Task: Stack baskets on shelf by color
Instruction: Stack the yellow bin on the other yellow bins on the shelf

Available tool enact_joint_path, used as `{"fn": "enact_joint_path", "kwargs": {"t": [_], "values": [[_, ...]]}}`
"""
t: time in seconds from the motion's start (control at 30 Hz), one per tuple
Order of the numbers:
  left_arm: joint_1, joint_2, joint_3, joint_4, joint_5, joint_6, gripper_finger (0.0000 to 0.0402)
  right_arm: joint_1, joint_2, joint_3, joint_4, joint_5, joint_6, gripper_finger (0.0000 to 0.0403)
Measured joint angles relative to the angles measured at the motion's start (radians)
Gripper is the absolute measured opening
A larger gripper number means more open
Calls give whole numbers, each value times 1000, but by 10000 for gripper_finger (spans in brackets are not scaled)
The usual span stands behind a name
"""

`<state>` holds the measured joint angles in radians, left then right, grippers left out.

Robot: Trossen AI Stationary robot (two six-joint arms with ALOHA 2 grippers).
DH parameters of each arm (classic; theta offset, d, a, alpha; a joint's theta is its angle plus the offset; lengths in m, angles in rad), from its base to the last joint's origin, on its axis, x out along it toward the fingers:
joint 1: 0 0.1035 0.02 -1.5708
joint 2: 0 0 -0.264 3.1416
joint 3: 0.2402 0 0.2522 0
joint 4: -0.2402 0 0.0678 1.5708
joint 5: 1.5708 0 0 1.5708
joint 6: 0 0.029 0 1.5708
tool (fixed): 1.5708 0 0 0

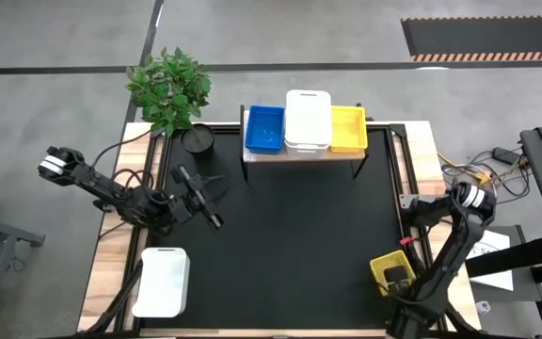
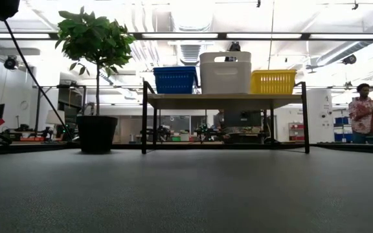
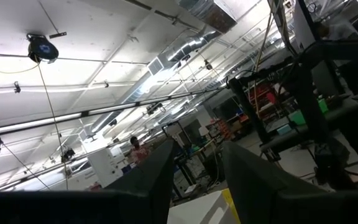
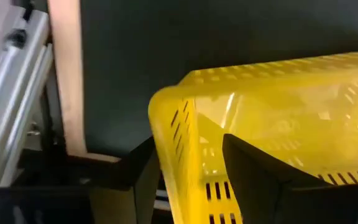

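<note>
Right hand [image 4: 188, 168] sits at the near right corner of the counter [image 1: 290, 245], its fingers astride one short wall of a yellow basket [image 4: 278, 124], one finger inside and one outside; whether they press the wall cannot be told. Left hand [image 1: 205, 193] hangs over the counter's left side, fingers apart, empty. The shelf [image 1: 299, 153] carries blue, white and yellow stacks; a white basket [image 1: 161, 282] lies at the near left. The basket looks light, thin, perforated plastic, stiff but likely slippery; the rim wall is the sound place to grip.
</note>
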<state>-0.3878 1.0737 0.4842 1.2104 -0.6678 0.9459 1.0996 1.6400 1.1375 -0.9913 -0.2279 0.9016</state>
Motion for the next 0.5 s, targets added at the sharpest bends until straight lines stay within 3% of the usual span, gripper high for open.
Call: {"fn": "enact_joint_path", "kwargs": {"t": [0.27, 0.5], "values": [[0, 12, 0, 1, 0, 0, 122, 0, 25, 0, 2, 1, -27, 108], [0, 11, 0, 1, 0, 0, 122, -3, 19, 0, 1, 19, -26, 32]]}}
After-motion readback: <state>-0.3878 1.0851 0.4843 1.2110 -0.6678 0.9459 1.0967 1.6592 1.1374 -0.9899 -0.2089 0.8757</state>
